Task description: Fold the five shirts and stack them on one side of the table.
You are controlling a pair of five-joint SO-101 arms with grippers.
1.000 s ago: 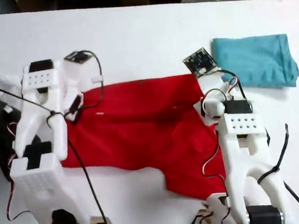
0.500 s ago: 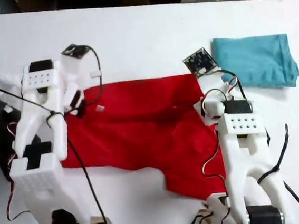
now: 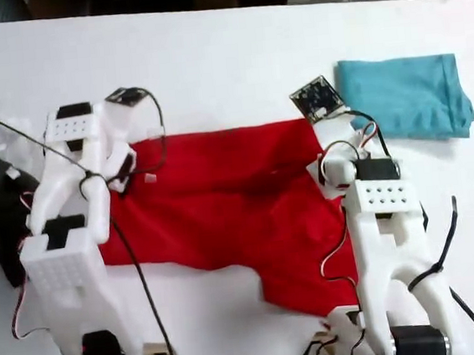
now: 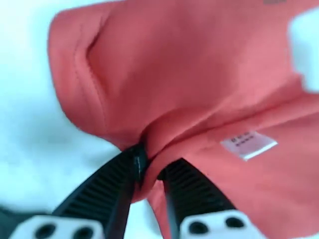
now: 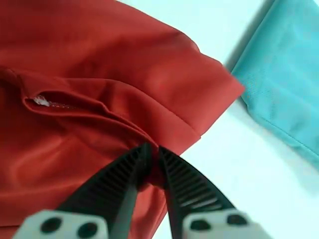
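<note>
Red shirt (image 3: 223, 204) lies spread on the table (image 3: 208, 54), btw our two arms. Left gripper (image 4: 148, 162) is clamped on a bunched fold at one end, near the white label (image 4: 247, 144). Right gripper (image 5: 153, 152) pinches the hem at the other end, near the folded teal shirt (image 3: 406, 98). We judge: fold step, both ends gripped, fold not yet made. Next calls for lifting both ends together & carrying them across w/o slipping.
</note>
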